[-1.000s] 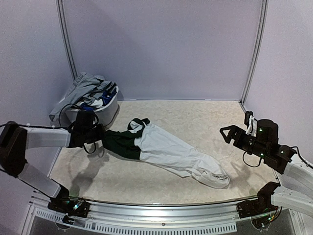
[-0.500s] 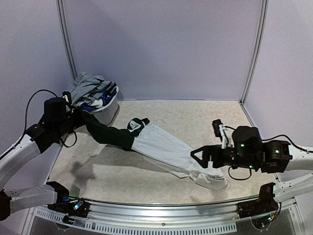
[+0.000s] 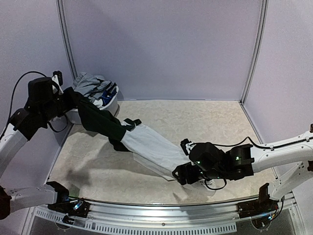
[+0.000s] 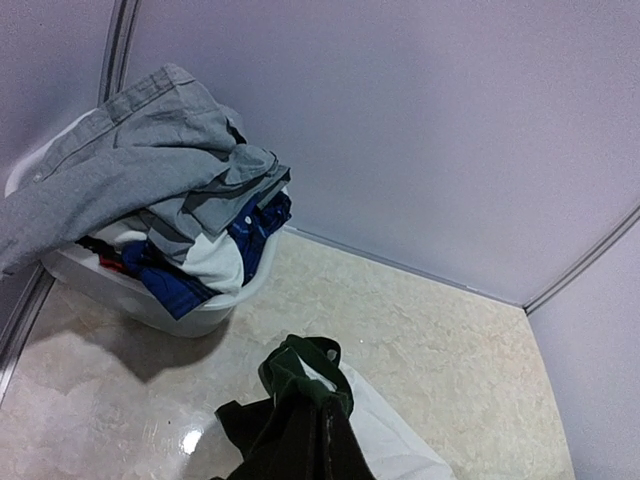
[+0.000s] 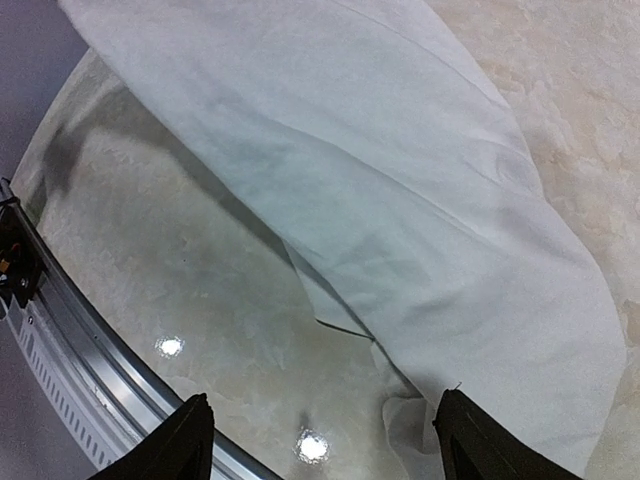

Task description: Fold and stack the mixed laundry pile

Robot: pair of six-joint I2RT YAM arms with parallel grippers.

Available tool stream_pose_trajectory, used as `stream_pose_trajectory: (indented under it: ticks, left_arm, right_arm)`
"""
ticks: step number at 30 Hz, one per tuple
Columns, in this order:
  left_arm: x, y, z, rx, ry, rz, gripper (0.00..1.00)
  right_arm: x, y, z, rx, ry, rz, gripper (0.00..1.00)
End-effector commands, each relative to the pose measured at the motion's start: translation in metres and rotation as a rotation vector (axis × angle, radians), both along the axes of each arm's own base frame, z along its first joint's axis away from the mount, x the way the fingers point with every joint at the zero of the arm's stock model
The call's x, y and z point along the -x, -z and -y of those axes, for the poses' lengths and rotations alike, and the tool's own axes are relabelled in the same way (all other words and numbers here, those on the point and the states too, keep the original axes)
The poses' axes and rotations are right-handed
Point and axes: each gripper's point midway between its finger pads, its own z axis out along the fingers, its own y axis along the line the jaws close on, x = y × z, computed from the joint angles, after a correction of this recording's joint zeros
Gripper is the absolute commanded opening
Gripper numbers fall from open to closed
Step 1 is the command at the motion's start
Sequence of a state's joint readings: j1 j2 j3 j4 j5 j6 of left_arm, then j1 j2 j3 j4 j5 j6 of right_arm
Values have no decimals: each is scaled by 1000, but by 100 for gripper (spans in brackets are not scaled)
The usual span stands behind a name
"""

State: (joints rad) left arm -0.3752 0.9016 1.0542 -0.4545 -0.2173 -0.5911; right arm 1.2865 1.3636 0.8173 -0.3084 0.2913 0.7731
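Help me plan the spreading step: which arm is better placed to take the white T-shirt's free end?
Right. The right gripper hangs open over the near end of the white T-shirt, while the left gripper is shut on its dark green sleeve, raised beside the basket.

The T-shirt [image 3: 151,149] stretched out from beside the laundry basket [image 4: 120,295] has a white body with black lettering and dark green sleeves, the green close to black in shadow. The basket itself is white. On top of it lies a plain grey garment [image 4: 130,170], with a deep blue piece [image 4: 262,222] and a white piece [image 4: 215,265] at its rim. The table [image 3: 210,122] under the basket is pale beige with a mottled, stone-like pattern.
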Motion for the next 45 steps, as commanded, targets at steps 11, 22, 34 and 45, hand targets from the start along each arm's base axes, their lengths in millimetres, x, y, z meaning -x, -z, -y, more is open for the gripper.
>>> stream_pose_trajectory:
  ticks: [11,22,34,45]
  left_arm:
    - [-30,-7,5,-107,-23,-65,0]
    - [-30,1,-2,-143,-51,-88,0]
    - [-7,-19,-41,-253,-202,-134,0]
    - [8,-9,-57,-269,-264,-139,0]
  right_arm:
    - [23,62,20,244,87,-3,63]
    - [5,87,28,410,170,77,34]
    - [-3,-50,116,307,237,240,0]
    - [10,-78,176,18,280,209,4]
